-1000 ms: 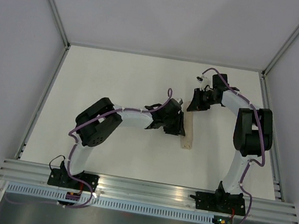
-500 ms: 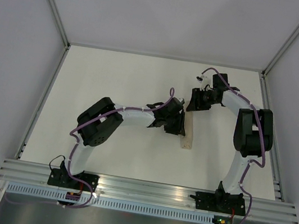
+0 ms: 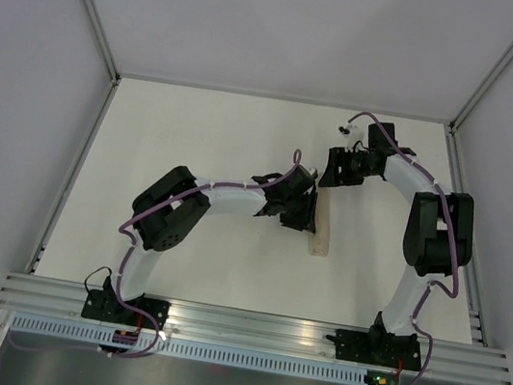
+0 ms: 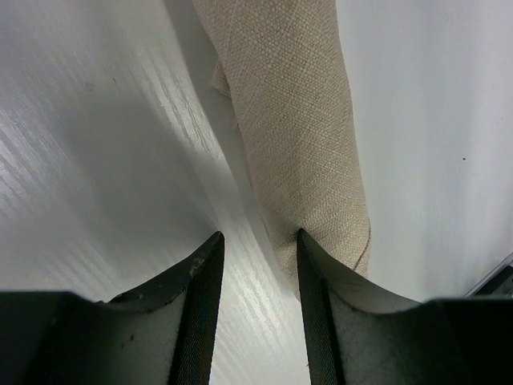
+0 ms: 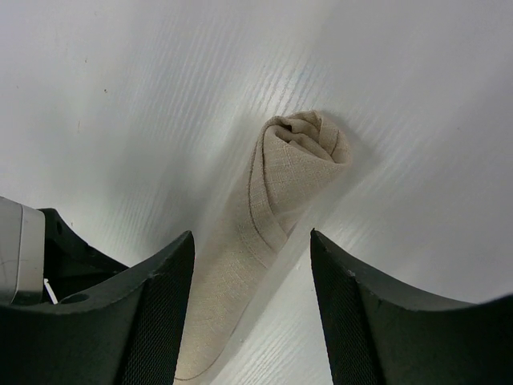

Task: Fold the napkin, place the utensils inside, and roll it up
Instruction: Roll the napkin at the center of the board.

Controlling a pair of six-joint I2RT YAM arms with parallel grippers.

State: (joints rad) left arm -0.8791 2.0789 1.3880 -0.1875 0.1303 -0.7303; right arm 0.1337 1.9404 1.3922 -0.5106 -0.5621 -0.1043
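the napkin (image 3: 321, 237) lies rolled into a tight tan tube on the white table (image 3: 197, 134), a little right of the middle, running from the near side toward the far side. at its far end the spiral of layers shows; whether any utensils sit inside i can't tell, none pokes out. the right gripper (image 3: 341, 170) is at that far end, and here's what is new: a second ago it sat closer over the roll's tip, and now it has let go, its fingers (image 5: 156, 313) spread wide with the roll lying loose between them. it has also risen a touch. the left gripper (image 3: 300, 215) stands just beside the roll's middle, released too, with bare table between its jaws and the roll running past the outside of one finger. the roll has kept its shape and place with nothing gripping it, so to my eye the rolling is as good as done and the arms need only back away without snagging it
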